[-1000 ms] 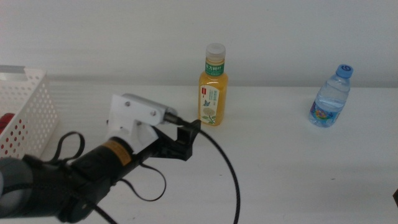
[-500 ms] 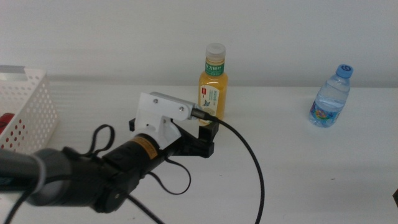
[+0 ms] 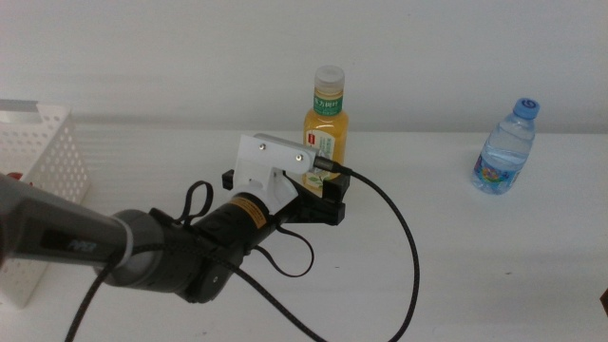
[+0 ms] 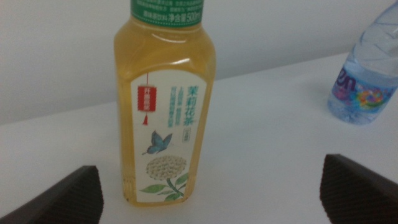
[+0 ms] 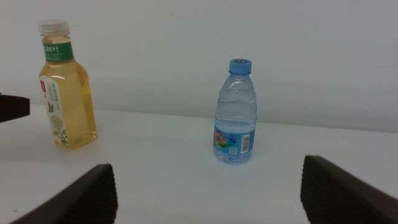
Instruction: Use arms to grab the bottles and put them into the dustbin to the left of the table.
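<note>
The orange juice bottle [image 3: 326,122] with a green label and pale cap stands upright at the back of the white table [image 3: 456,256]. My left gripper [image 3: 302,192] is right in front of it, below the white wrist block. In the left wrist view the juice bottle [image 4: 165,118] stands between the wide-open jaws of the left gripper [image 4: 211,180], touching neither. The blue-capped water bottle [image 3: 505,147] stands upright at the back right. My right gripper [image 5: 207,165] waits open and empty, facing the water bottle [image 5: 236,118]. The white perforated dustbin [image 3: 47,157] sits at the left edge.
A black cable [image 3: 404,247] loops from the left wrist over the middle of the table. A white wall runs behind the bottles. The right gripper shows only as a dark corner [image 3: 604,300] at the lower right edge.
My left arm has pushed forward and to the right, bringing its open gripper from short of the juice bottle up to it. Both bottles stayed where they were.
</note>
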`<state>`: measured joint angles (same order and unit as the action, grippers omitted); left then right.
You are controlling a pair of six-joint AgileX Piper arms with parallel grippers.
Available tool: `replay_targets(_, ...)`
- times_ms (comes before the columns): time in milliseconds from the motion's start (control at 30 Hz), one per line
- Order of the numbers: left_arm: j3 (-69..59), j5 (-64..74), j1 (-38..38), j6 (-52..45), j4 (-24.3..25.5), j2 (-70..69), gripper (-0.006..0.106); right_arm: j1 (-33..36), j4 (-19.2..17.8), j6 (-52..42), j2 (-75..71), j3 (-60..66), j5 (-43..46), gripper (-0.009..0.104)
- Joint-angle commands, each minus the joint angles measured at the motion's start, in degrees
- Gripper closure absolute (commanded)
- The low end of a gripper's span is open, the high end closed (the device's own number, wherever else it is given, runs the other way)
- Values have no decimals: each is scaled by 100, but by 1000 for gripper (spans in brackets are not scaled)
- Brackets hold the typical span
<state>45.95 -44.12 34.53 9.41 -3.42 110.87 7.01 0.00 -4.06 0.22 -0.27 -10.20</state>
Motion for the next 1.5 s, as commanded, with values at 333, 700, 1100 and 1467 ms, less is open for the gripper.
replay_targets(333, 471, -439, 33, 39, 59, 625, 7, -11, 0, -14, -230, 247, 38, 16)
replay_targets(700, 919, -402, 33, 111, 145, 953, 7, -11, 0, -14, -230, 247, 38, 16)
replay_targets(1100, 1213, -274, 22, 99, 192, 1106, 7, -11, 0, -14, -230, 247, 38, 16)
replay_targets(1467, 1226, -228, 22, 99, -28, 1195, 7, -11, 0, -14, -230, 247, 38, 16)
